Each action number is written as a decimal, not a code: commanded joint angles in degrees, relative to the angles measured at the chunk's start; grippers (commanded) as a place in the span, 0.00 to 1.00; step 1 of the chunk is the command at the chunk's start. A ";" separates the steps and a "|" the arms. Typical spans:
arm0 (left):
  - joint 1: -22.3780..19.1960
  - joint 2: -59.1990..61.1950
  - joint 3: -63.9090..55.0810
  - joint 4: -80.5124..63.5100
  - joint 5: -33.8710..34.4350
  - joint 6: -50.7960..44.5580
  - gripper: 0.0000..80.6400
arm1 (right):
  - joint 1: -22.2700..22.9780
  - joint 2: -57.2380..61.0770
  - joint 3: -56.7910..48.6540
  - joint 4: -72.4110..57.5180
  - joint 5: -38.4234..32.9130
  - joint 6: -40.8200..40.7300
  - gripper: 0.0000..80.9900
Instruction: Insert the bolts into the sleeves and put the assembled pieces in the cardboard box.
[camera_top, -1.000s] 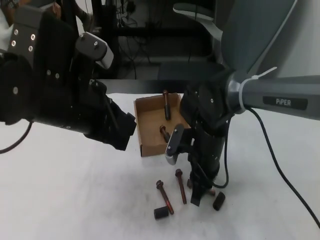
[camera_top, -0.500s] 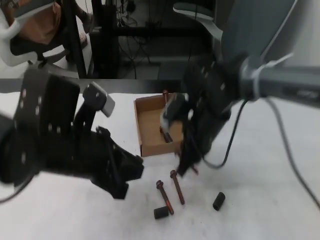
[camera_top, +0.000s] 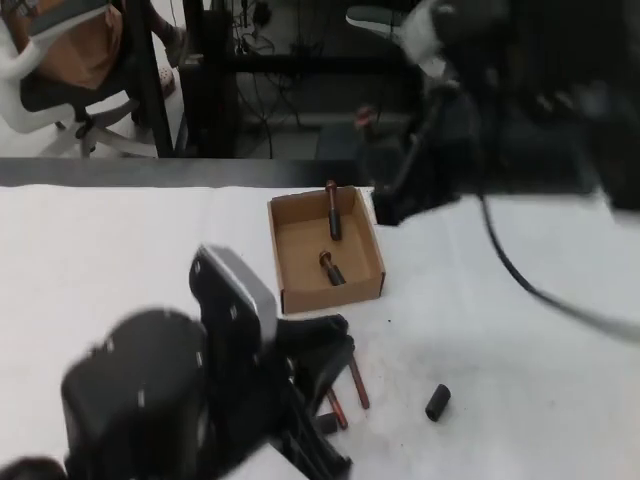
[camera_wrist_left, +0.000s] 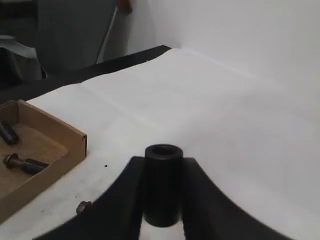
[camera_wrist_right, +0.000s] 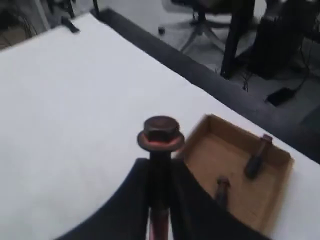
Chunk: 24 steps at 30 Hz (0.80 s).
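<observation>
My left gripper (camera_wrist_left: 162, 167) is shut on a black sleeve (camera_wrist_left: 162, 187), held upright with its bore showing. In the high view that arm (camera_top: 200, 400) hangs low over the bench's near side, its fingers covering part of two loose bolts (camera_top: 357, 381). My right gripper (camera_wrist_right: 159, 167) is shut on a reddish bolt (camera_wrist_right: 160, 136), head up, above the bench and short of the cardboard box (camera_wrist_right: 200, 134). The box (camera_top: 290, 300) holds two assembled pieces (camera_top: 331, 268). The right arm (camera_top: 440, 150) is raised to the right of the box. Another black sleeve (camera_top: 437, 402) lies to the right.
The white bench cover (camera_top: 100, 260) lies bare to the left and right of the box. A dark strip (camera_top: 150, 172) marks the bench's far edge, with office chairs and stands behind it. A bolt head (camera_wrist_left: 82, 206) lies beside the box wall (camera_wrist_left: 60, 165).
The right arm rose from the loose parts and swung up to the right of the box. The left arm swept down and toward the near edge, over the loose bolts.
</observation>
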 joint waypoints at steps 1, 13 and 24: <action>-3.17 0.80 0.24 -3.31 -5.66 -0.55 0.02 | 2.90 -6.52 10.12 -15.04 -0.71 8.89 0.01; -2.82 4.31 0.24 -12.21 -10.81 -4.32 0.02 | 12.79 -10.09 21.04 -30.33 2.95 14.64 0.01; -3.26 4.31 0.24 -13.96 -9.40 -6.41 0.02 | 13.22 -9.97 21.04 -30.33 8.82 8.57 0.01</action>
